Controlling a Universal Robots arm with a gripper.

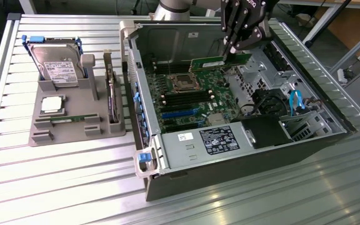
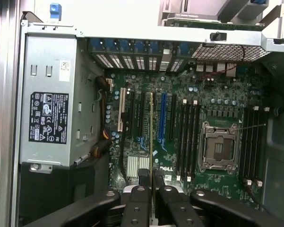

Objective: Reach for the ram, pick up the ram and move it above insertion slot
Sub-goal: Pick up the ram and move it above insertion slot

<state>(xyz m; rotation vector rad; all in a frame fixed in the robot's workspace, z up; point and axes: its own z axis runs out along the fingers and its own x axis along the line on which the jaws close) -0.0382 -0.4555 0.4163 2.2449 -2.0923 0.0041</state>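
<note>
One ram (image 1: pixel 221 62) hangs clamped in our gripper (image 1: pixel 233 50), held above the motherboard (image 1: pixel 192 101) inside the open case. We see its long axis running parallel to the black memory slots (image 2: pixel 188 139), which lie to the right of the gripper.

My claw (image 1: pixel 230 52): black, built of jointed metal links; round pivot pins at each joint
My fingers (image 2: pixel 138 208): two black bars with grey inner faces
My arm (image 1: pixel 174 5): silver-grey tube behind my claw
</note>
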